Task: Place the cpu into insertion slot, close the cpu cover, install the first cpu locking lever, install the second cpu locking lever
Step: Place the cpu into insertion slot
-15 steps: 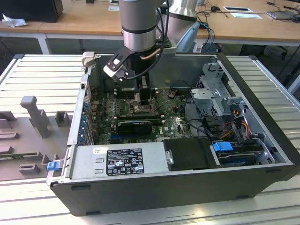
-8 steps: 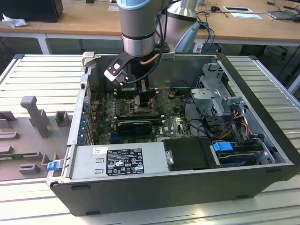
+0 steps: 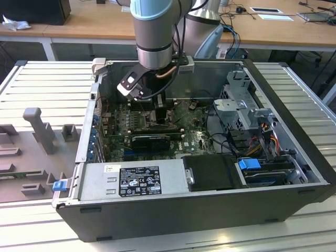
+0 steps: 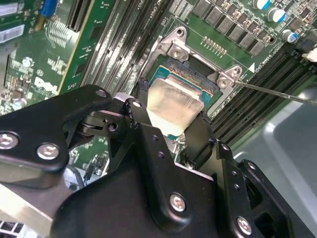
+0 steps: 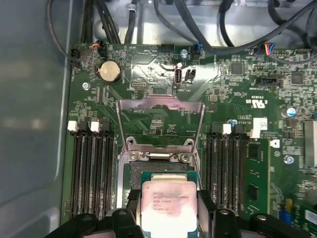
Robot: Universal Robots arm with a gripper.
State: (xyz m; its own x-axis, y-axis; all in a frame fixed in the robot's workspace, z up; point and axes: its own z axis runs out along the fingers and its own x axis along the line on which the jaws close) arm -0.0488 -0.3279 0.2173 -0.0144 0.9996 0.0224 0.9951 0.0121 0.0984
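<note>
The arm reached steeply down into the open computer case, with its wrist close above the motherboard. Its gripper was clamped on two opposite edges of the cpu, holding it flat-side up just over the insertion slot. The cpu cover stood swung open at the slot's far edge.

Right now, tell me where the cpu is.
In both wrist views the cpu is held in the gripper right over the insertion slot, next to the raised cpu cover.
</note>
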